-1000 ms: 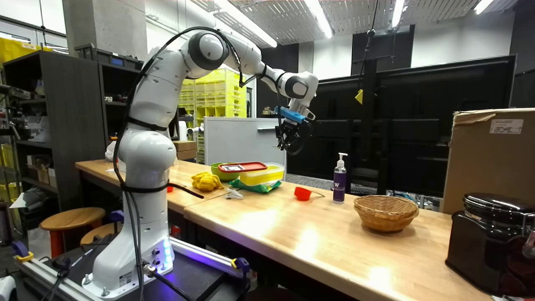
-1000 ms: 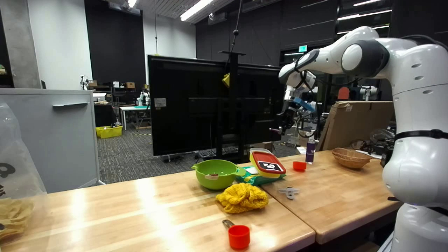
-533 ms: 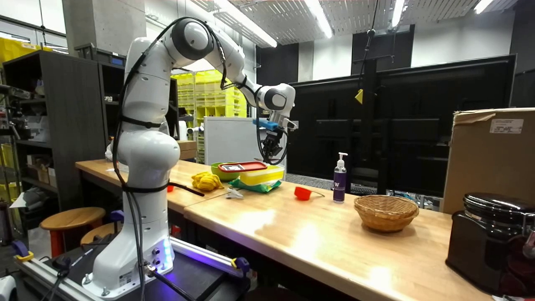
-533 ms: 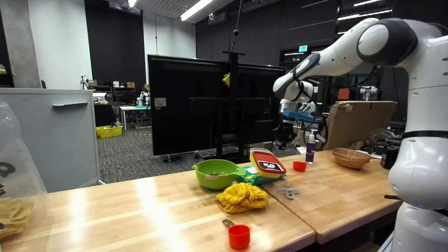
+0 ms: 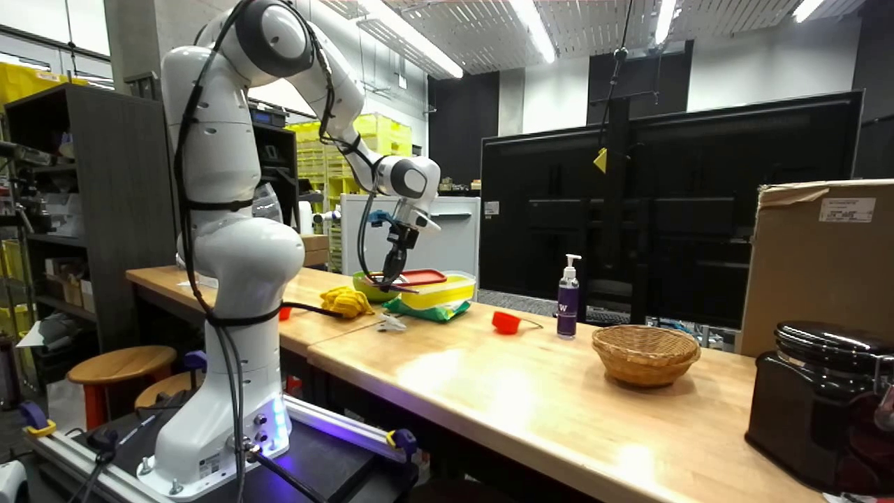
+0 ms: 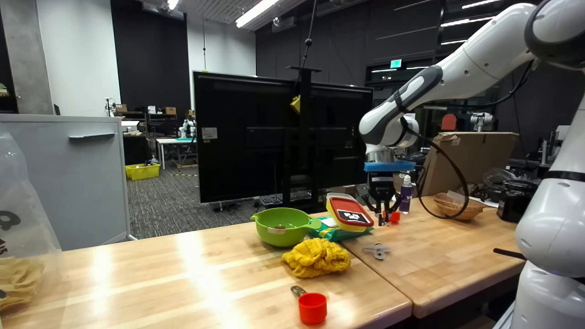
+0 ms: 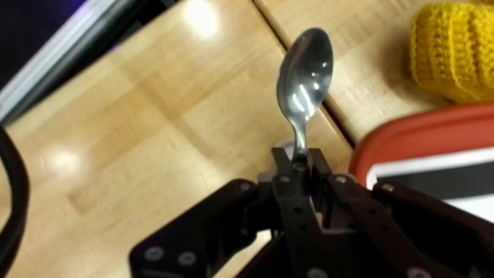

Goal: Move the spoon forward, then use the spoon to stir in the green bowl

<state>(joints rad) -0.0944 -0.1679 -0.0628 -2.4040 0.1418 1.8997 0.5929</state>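
Note:
My gripper (image 7: 301, 160) is shut on the spoon (image 7: 307, 73). In the wrist view its shiny metal bowl end extends away from the fingertips over the table. The gripper and spoon hang above the tabletop, seen in both exterior views at the gripper (image 5: 387, 279) (image 6: 385, 214). The green bowl (image 6: 283, 233) stands on the table with small dark bits inside. In that exterior view my gripper is to the right of the bowl, past the red-lidded container. In an exterior view the bowl (image 5: 363, 288) is partly hidden behind the gripper. The bowl is out of the wrist view.
A yellow container with red lid (image 6: 349, 214) leans on a green packet (image 6: 338, 234) beside the bowl. A yellow knitted cloth (image 6: 315, 259), grey clip (image 6: 378, 251), red cups (image 6: 312, 308) (image 5: 505, 323), pump bottle (image 5: 567, 304) and woven basket (image 5: 646, 360) stand around.
The arm has pulled back toward its base and lowered, bringing the gripper and spoon down near the container and bowl. The wrist has also turned. The table objects have not moved.

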